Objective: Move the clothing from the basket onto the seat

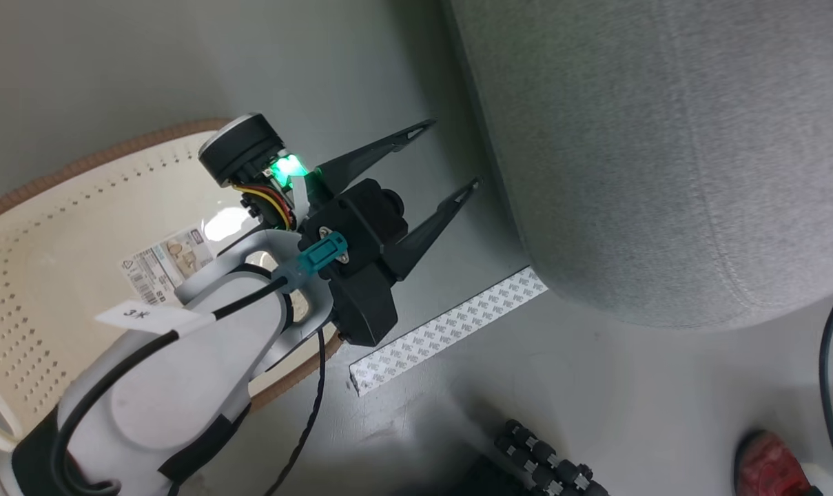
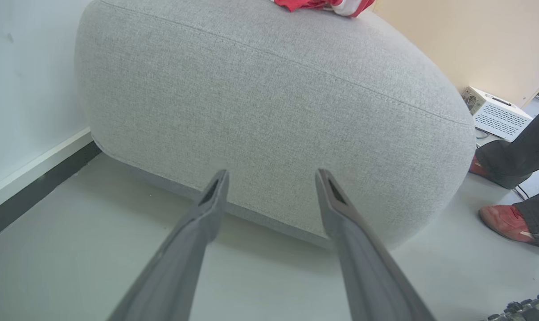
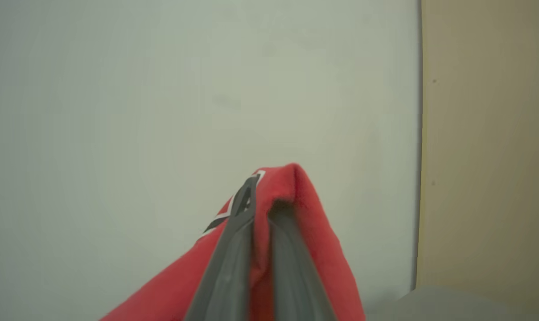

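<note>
Clothing point(image 3: 314, 232): one red piece pinched in the right gripper point(image 3: 264, 196), jaws pressed together on a fold; cloth trails toward the right wrist view's lower left.
Left gripper point(image 1: 452, 153): jaws spread, holding nothing, over the floor between basket point(image 1: 37, 289) and seat point(image 1: 664, 151).
Seat: grey edge at that wrist view's lower right corner, below the held fold; more red cloth point(image 2: 322, 4) lies on its top.
Judgement: right arm is nearer; the fold likely needs carrying over the seat before release.
</note>
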Controlling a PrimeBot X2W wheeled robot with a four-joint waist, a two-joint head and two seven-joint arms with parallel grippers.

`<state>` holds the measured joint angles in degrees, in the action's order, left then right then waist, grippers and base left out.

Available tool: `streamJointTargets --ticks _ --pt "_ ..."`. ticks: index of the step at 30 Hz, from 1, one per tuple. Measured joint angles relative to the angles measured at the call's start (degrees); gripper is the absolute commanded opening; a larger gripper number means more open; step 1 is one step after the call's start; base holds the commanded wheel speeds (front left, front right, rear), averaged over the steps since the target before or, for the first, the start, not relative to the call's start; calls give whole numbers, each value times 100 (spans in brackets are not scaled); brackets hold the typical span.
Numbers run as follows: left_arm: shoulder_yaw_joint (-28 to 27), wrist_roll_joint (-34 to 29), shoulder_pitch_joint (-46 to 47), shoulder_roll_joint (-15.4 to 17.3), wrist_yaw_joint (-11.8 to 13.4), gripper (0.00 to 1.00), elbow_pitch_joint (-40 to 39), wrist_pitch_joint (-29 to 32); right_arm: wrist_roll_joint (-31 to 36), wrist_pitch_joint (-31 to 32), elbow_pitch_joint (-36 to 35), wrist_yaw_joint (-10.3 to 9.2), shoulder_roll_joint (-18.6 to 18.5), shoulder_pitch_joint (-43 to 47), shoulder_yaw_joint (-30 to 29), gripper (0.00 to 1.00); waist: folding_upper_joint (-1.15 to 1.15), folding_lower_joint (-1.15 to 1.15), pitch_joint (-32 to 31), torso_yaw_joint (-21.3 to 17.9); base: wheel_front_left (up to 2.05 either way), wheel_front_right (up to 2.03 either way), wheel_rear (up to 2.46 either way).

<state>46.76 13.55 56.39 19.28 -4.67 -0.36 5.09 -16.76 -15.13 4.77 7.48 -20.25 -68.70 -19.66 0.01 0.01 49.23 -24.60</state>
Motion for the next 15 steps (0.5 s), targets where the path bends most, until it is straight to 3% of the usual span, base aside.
streamJointTargets --ticks 7,15 --pt "56 0 -41 74 32 100 -112 97 423 2 1659 0 260 141 -242 0 0 0 109 46 0 0 0" --pt "80 7 -117 146 97 100 -193 191 746 0 2918 0 658 346 -314 0 -1 -1 14 -27 0 0 0"
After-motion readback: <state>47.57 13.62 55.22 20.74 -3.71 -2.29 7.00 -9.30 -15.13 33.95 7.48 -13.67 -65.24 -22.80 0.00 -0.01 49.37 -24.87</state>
